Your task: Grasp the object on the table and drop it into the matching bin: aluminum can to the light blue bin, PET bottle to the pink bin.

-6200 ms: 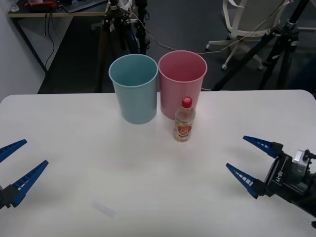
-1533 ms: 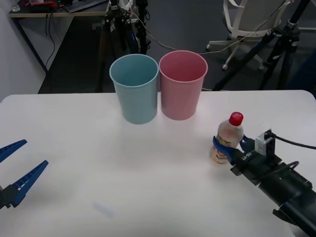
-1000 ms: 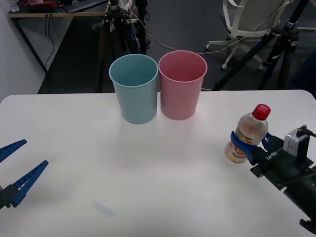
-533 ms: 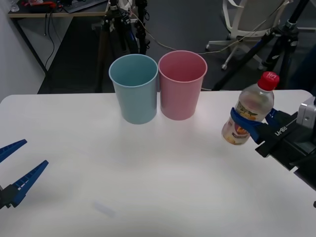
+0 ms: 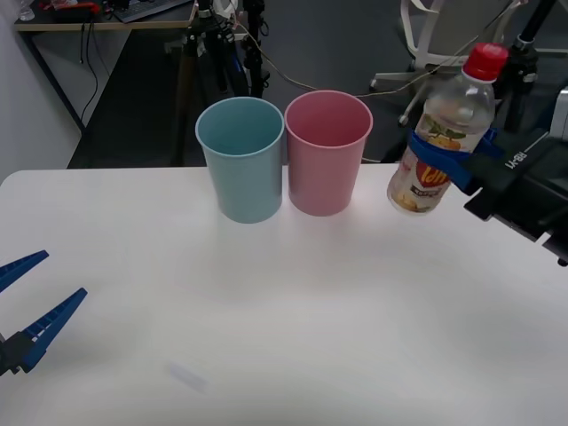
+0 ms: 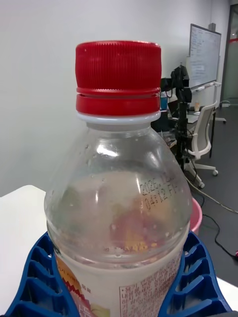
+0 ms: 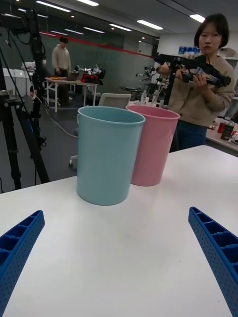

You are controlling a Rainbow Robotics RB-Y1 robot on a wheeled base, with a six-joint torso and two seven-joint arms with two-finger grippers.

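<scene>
The right gripper (image 5: pixel 444 164) is clamped around the PET bottle (image 5: pixel 441 133), holding it tilted above the bench (image 5: pixel 266 311) at about 3 o'clock from the pink bin (image 5: pixel 327 153) — grasp done, drop left. The left gripper (image 5: pixel 27 306) rests spread wide, idle at 8 o'clock.

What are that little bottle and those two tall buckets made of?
The PET bottle, held in the right gripper, looks like thin clear plastic: you see the back of its label through it, and its red cap is ribbed. The light blue bin and pink bin look like smooth, opaque matte plastic.
</scene>
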